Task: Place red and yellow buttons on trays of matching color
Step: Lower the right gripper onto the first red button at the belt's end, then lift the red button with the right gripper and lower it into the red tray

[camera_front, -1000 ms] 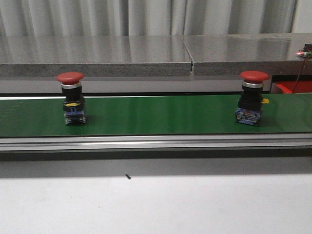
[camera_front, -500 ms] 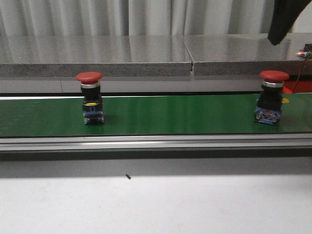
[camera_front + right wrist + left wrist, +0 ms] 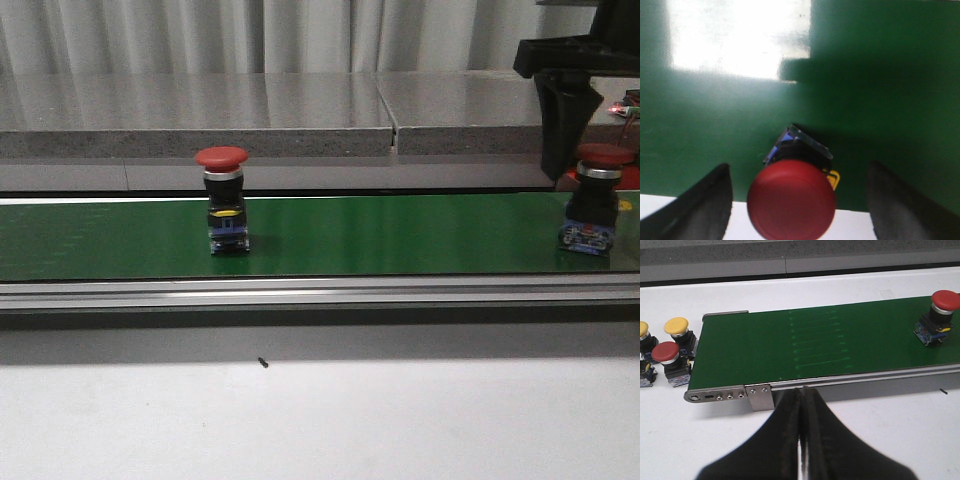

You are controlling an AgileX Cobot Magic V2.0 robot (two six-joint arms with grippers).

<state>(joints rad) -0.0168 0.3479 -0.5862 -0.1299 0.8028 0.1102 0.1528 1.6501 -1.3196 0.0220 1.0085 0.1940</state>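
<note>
Two red buttons stand upright on the green conveyor belt (image 3: 400,235). One red button (image 3: 222,212) is left of centre and also shows in the left wrist view (image 3: 939,316). The other red button (image 3: 596,205) is at the far right. My right gripper (image 3: 799,207) is open and hangs over that button (image 3: 792,197), one finger (image 3: 705,205) on each side and not touching it. Its dark finger (image 3: 560,125) shows in the front view just left of the button. My left gripper (image 3: 801,407) is shut and empty, over the white table in front of the belt. A red tray is partly in view behind the belt at the far right.
Off the belt's left end, a yellow button (image 3: 677,331), a red button (image 3: 667,360) and another yellow button (image 3: 643,335) stand on the white table. A grey ledge (image 3: 300,110) runs behind the belt. A metal rail (image 3: 320,293) edges its front.
Both red buttons have moved to the right along the belt. My right gripper has come down into view from the top right, over the right-hand button.
</note>
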